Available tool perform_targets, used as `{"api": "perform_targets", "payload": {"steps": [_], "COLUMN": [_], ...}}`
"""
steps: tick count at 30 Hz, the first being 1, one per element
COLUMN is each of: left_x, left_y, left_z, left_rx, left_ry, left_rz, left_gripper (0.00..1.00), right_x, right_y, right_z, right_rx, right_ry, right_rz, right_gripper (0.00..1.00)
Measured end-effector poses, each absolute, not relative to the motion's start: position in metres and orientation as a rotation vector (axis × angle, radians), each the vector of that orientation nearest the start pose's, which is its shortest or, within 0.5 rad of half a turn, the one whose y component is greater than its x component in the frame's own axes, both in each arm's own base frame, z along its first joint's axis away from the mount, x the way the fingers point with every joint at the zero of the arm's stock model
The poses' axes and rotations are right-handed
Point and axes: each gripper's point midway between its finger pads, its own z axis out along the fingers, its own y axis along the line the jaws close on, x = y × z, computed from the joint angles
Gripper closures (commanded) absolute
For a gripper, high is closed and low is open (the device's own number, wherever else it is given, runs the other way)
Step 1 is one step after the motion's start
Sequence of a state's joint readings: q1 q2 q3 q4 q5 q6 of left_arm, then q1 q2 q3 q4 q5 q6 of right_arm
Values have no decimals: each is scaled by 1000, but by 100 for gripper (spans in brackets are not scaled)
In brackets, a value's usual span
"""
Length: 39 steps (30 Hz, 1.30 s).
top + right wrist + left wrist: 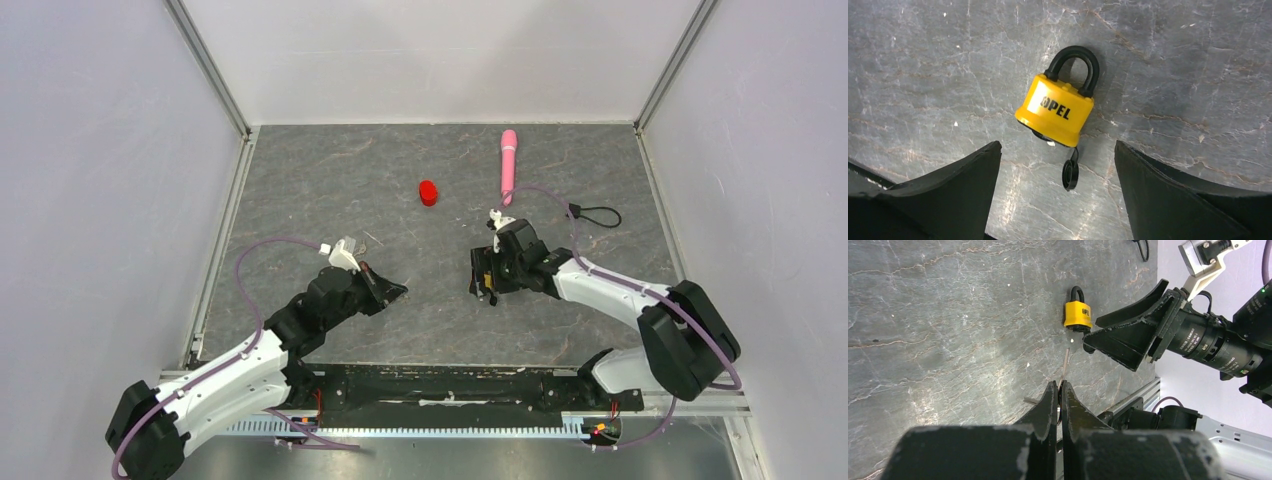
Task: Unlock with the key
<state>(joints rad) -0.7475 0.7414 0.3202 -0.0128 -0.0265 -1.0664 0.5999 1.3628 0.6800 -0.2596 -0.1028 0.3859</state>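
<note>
The small yellow padlock (pixel 1055 107) lies flat on the grey stone table, with its black shackle (pixel 1073 65) pointing away and its black keyhole cap (pixel 1070 175) hanging open. My right gripper (pixel 1058 165) is open and hovers just above it, one finger on each side. In the top view the right gripper (pixel 483 278) hides most of the padlock. My left gripper (pixel 1059 384) is shut on the thin silvery key (pixel 1065 365). The key's blade sticks out toward the padlock (pixel 1078 315), a short way from it.
A red cap-like object (pixel 428 192), a pink cylinder (pixel 508 165) and a black cord loop (pixel 595 215) lie at the back of the table. Grey walls close in the left, right and back sides. The arm bases stand at the near edge.
</note>
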Motion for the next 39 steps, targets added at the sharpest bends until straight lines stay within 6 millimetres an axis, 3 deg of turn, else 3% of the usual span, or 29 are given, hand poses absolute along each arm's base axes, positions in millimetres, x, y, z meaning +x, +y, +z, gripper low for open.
{"api": "perform_targets", "payload": {"steps": [15, 23, 39], "left_x": [192, 191, 187], "left_y": [-219, -218, -215], "left_z": [121, 120, 123], "left_rx": [-371, -371, -366], "left_ry": [2154, 2154, 2122], "left_rz": [-1080, -1079, -1105], "left_gripper": [98, 98, 98], "right_x": [273, 259, 240], "right_y": [208, 208, 253], "right_z": [40, 18, 32], "right_rx": [-8, 73, 61], "right_ry": [2625, 2717, 2732], "right_rz": [223, 152, 341], "right_gripper": [19, 18, 20]}}
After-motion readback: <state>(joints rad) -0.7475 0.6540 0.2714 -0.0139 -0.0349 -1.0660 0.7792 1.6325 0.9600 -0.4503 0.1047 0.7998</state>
